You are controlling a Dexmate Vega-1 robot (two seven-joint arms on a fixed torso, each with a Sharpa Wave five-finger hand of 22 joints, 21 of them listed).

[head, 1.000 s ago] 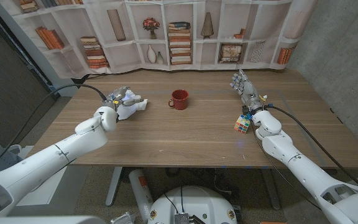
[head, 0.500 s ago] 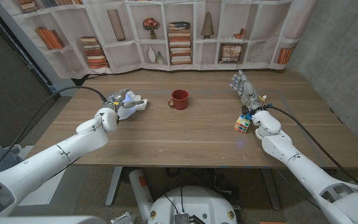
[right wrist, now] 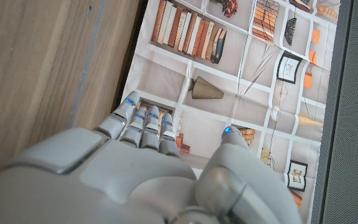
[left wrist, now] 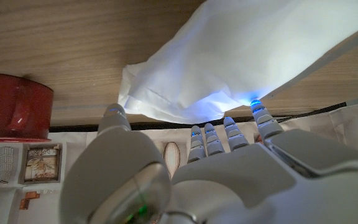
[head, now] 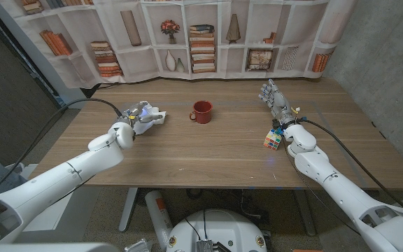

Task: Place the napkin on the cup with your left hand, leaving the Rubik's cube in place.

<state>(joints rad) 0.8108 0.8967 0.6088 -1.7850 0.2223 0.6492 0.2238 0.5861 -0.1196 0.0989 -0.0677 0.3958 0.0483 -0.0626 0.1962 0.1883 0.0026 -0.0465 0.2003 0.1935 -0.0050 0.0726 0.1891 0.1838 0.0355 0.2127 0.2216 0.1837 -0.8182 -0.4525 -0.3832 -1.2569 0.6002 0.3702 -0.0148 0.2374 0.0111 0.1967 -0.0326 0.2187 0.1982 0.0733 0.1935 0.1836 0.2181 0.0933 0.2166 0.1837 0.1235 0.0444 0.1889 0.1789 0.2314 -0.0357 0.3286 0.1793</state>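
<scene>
The left hand (head: pixel 133 115) has the crumpled white paper napkin (head: pixel 150 116) at its open fingers, over the left side of the wooden table (head: pixel 208 150). In the left wrist view the napkin (left wrist: pixel 241 56) drapes right over the fingertips (left wrist: pixel 257 111), which look spread apart, and 1 corner of the red ceramic cup (left wrist: pixel 12 107) pokes in at the edge. From the head camera you can't really see the finger contact, but you do get the layout: 1 napkin, 1 red cup (head: pixel 201 111) sitting just beside it toward the table's middle, not touching, and 1 multicoloured Rubik's cube (head: pixel 273 138) well apart on the right side.

The right hand (head: pixel 272 94) is up with fingers spread, holding nothing, beyond the cube. Its own wrist view shows the fingers (right wrist: pixel 143 119) reaching toward the bookshelf-print backdrop (right wrist: pixel 241 68), apart from each other, with only bare wood beside them.
</scene>
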